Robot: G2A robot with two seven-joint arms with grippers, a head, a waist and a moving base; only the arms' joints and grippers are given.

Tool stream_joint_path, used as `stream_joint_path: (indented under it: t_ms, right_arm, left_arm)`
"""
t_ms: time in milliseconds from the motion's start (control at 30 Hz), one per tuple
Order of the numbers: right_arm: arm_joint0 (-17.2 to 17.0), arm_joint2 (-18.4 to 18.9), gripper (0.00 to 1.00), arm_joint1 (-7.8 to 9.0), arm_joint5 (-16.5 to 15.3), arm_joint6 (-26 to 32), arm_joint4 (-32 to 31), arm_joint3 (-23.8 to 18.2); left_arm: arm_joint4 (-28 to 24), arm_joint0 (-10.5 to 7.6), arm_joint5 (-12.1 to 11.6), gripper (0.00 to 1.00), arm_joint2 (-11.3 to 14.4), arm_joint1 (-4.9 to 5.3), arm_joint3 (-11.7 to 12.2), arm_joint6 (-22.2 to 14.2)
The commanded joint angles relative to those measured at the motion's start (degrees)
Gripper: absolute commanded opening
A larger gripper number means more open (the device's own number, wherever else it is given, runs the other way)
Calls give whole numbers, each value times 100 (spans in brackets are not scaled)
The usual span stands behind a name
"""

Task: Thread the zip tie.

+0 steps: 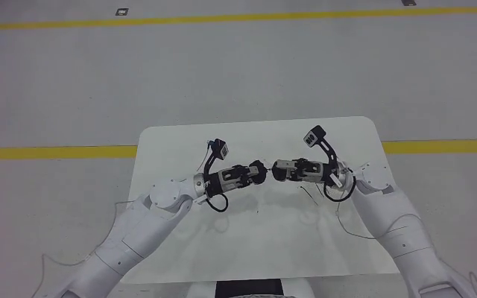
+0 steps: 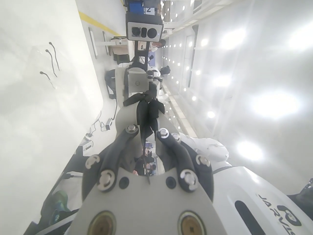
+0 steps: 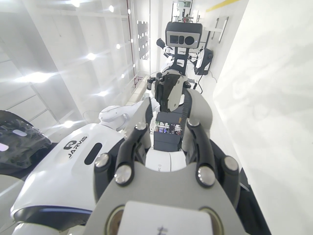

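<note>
The table was white with round corners. It stood on a grey floor with two yellow lines painted across it. My two arms met over the middle of the table, tip to tip and almost touching.

The left gripper was squeezed tight on the zip tie. The zip tie was a thin black strip that ran back between the dark fingers toward the palm. So it was up in the air above the middle of the table.

The right gripper was just to the right of it. Its fingers were spread apart with nothing held between them. From the right wrist I looked through that gap and saw the left gripper's tip right in front. I could not make out the end of the strip there, because it was too thin against the dark finger tips.

The right camera box and the left camera box each stuck up on a stalk behind their grippers. Each one blocked part of what the other wrist saw.

Three spare zip ties lay flat on the table, close beside each other. They were a bit right of the middle and nearer to me than the grippers. A black cable looped under the right wrist, just to the right of them.
</note>
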Motion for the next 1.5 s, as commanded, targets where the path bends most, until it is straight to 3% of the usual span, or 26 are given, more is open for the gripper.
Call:
stream_joint_path:
  t_ms: [0,100,167,467,500,600,633,833,967,1100,1400,1467]
  right_arm:
    - [-36,123,100,31,-3,-23,-49,48]
    - [-109,323,100,82,-10,-83,-142,82]
    - [-160,473,100,111,-49,-77,-63,57]
    - [-160,473,100,111,-49,-77,-63,57]
    - [-160,473,100,111,-49,-77,-63,57]
    - [-160,473,100,111,-49,-77,-63,57]
    - [-191,486,100,120,-86,-207,-232,-14]
    - [-349,859,100,296,-264,-128,-1571,-364]
    - [-420,1103,100,436,-324,-168,-3002,-725]
    - [-503,1211,100,494,-324,-572,-3819,-993]
    - [-504,1204,100,496,-324,-583,-3890,-1008]
    - [-522,1138,100,539,-324,-636,-4761,-1246]
  left_arm:
    - [77,25,-33,0,-56,16,-24,-20]
    - [342,61,-70,0,-153,48,-50,19]
    - [759,79,27,0,-212,73,-123,258]
    - [759,79,27,0,-212,73,-123,258]
    - [849,75,0,0,-206,72,-144,298]
    - [1737,78,-393,0,-171,78,-78,632]
    - [2043,90,-538,0,-178,78,-78,811]
    - [3176,275,-538,0,-213,102,-374,1175]
    - [3572,395,-538,0,-202,125,-574,1396]
    - [3577,444,-538,0,-153,140,-597,1382]
    - [3718,462,-538,0,-140,132,-611,1543]
    - [3743,463,-538,0,-138,138,-666,1498]
